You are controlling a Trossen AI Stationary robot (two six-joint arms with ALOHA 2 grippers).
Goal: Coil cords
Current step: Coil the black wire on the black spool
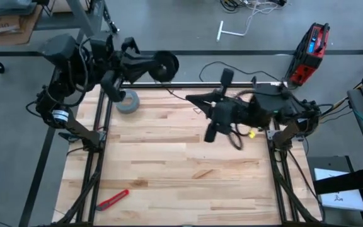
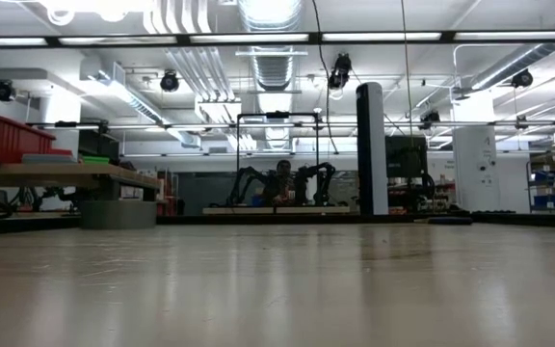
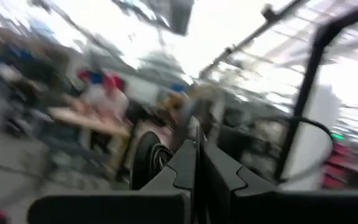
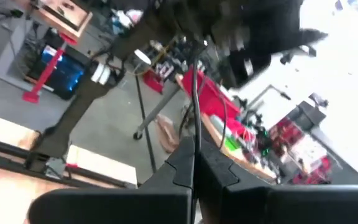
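Black and thin, the cord point(image 4: 193, 93) is running up from between the pinched-together fingers of the right gripper point(image 4: 194, 149), which is grasping it above the wooden table point(image 1: 169, 164). Farther off, the left gripper point(image 3: 197, 146) is clenching the small black round reel point(image 1: 166, 65), with the grey tape roll point(image 1: 128, 101) lying just below it.

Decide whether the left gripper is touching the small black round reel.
Touching. In the left wrist view the left gripper is shut on the small black round reel; the high view shows the reel at its tip.
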